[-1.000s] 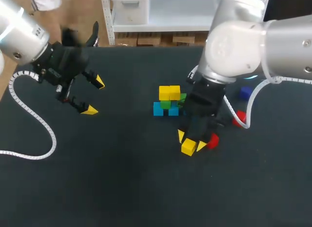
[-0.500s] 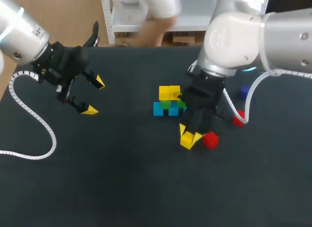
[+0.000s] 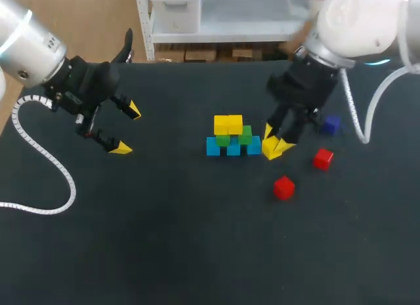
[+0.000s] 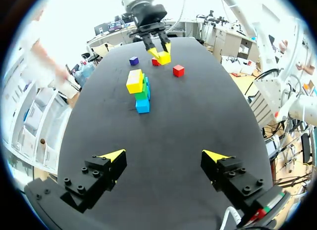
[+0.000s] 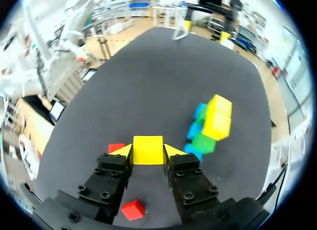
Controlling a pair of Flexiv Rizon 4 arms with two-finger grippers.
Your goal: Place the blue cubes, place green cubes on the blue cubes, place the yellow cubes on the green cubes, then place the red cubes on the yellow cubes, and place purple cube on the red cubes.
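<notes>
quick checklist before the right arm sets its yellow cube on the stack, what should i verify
1. Grip: right hand is shut on the held yellow cube, with a finger on each side: ok.
2. Landing spot: the right green cube shows a bare top in the head view: ok.
3. Cube's height over the stack: cannot tell.
4. Left hand is open and far off to the side of the stack: ok.
5. Nearer red cube, farther red cube and purple cube lie apart from the stack: ok.
</notes>
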